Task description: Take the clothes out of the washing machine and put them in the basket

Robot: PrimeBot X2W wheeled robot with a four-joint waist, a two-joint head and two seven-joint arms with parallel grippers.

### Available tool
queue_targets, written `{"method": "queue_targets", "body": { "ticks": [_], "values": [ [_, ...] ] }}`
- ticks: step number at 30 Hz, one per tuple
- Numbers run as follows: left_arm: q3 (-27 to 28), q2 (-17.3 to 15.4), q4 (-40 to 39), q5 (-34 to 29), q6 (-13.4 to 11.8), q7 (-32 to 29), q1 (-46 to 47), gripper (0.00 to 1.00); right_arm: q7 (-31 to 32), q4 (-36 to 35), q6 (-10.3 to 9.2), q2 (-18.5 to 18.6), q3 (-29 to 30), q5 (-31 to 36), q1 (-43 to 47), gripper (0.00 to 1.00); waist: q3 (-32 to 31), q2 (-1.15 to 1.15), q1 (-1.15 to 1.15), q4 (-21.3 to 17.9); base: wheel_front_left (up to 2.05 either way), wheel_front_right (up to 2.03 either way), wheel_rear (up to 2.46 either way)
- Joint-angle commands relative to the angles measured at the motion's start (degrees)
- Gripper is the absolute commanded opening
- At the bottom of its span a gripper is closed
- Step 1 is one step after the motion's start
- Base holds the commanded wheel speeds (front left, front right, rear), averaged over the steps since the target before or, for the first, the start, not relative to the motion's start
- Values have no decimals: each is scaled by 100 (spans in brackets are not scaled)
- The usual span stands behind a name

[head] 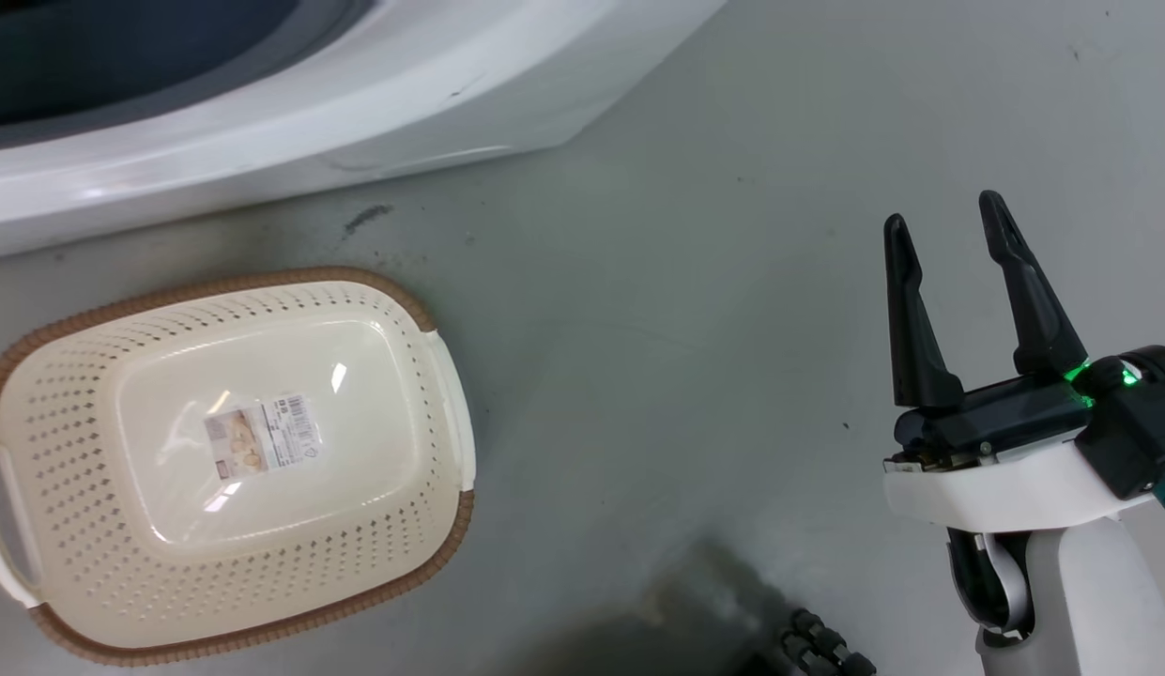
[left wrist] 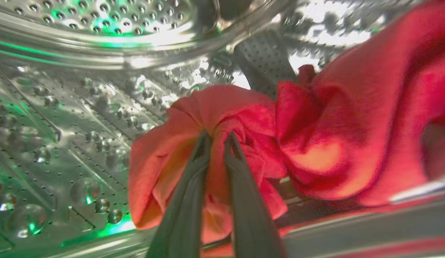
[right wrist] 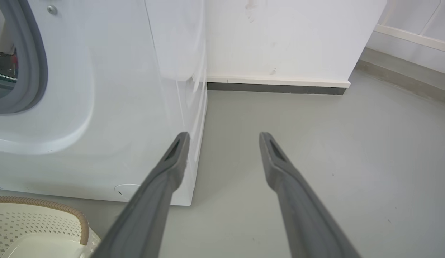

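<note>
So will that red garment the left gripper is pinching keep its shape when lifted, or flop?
Probably floppy: the red garment bunches in soft folds around the left gripper, so it should hang and trail. Likely light, being thin cloth. It seems to touch the second garment, which may drag along.

place: laundry or utility room | appliance: white front-loading washing machine (right wrist: 111, 107) with grey door seal (right wrist: 37, 71) | floor (head: 685, 329): smooth grey, scuffed | walls (right wrist: 279, 36): plain white with dark skirting strip (right wrist: 276, 88) | also: cream perforated laundry basket (head: 75, 422) on floor near machine
</note>
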State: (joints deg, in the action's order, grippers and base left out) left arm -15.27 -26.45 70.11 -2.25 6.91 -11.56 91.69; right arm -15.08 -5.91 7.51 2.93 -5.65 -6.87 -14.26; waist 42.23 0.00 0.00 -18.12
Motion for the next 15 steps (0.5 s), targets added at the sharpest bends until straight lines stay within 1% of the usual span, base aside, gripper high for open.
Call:
{"method": "queue_targets", "body": {
  "ticks": [1, 5, 15],
  "values": [
    [2, 30, -16, 3, 9, 66, -83, 0, -14, 10, -4, -9, 8, 34, 5, 100, -156, 0, 0, 103, 0, 0, 0],
    [-32, 257, 21, 123, 13, 623, -467, 0, -13, 81, -4, -8, 2, 144, 100, 100, -495, 0, 0, 259, 0, 0, 0],
    [-202, 742, 93, 351, 33, 1786, -1368, 0, -14, 222, -4, -6, 59, 411, 363, 100, -1193, 0, 0, 620, 0, 0, 0]
  ]
}}
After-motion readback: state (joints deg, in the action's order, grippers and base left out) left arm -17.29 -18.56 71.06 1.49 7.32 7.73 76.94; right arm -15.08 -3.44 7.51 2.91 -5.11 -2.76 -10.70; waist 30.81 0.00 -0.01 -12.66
